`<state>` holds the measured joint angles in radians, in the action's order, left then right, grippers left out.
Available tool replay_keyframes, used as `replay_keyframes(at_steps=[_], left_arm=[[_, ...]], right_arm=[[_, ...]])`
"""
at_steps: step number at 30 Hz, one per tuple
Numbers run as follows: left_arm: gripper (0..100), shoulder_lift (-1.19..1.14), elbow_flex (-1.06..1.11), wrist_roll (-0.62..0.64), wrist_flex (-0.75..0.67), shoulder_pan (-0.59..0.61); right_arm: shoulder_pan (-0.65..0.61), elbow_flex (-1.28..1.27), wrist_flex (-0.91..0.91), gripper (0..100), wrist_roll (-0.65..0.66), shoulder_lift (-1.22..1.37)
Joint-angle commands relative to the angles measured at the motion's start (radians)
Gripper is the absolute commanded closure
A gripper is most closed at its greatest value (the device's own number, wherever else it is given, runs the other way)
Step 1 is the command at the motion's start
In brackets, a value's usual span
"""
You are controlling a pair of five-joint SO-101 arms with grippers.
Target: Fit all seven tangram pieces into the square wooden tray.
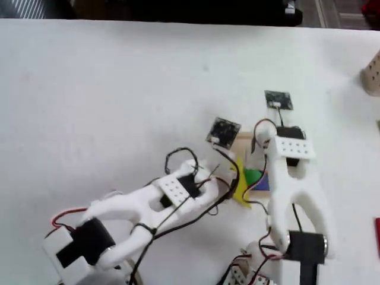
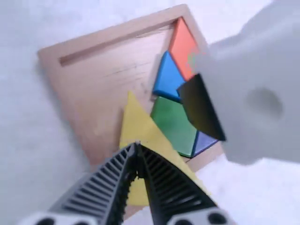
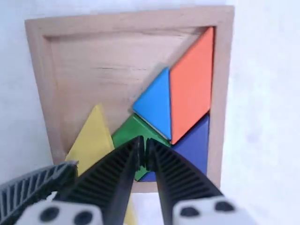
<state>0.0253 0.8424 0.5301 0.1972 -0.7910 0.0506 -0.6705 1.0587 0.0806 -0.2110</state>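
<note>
Square wooden tray (image 3: 126,21) sits mid-table between the two arms. Left gripper (image 2: 137,147), jaws pressed together, has its tips at a yellow triangle (image 2: 136,123) lying across the tray's rim. Orange (image 3: 192,84), blue (image 3: 157,105), green (image 3: 124,131) and dark blue (image 3: 194,143) pieces fill one side. Right gripper (image 3: 143,143), jaws nearly together and holding nothing, hangs over the green piece.

Left gripper (image 2: 137,149) angles down, fingers (image 2: 161,183) pressed together; right gripper (image 3: 143,143) (just beside it) likewise, a sliver apart.
</note>
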Motion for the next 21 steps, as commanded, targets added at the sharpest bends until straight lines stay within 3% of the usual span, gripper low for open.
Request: replay_keyframes(at_steps=[1,11,16,21], left_arm=[[98,0.004,-0.061,0.026,-0.025,-0.059],[98,0.082,-0.054,0.020,0.003,0.137],[98,0.179,-0.055,0.017,0.106,0.341],[98,0.179,-0.094,0.018,0.106,0.596]], right_arm=[[0.044,-0.032,-0.038,98.0,-0.044,-0.140],[-0.022,-0.106,0.005,98.0,0.003,-0.252],[-0.108,-0.101,0.068,98.0,0.103,-0.196],[-0.114,-0.104,0.125,98.0,0.187,-0.214]])
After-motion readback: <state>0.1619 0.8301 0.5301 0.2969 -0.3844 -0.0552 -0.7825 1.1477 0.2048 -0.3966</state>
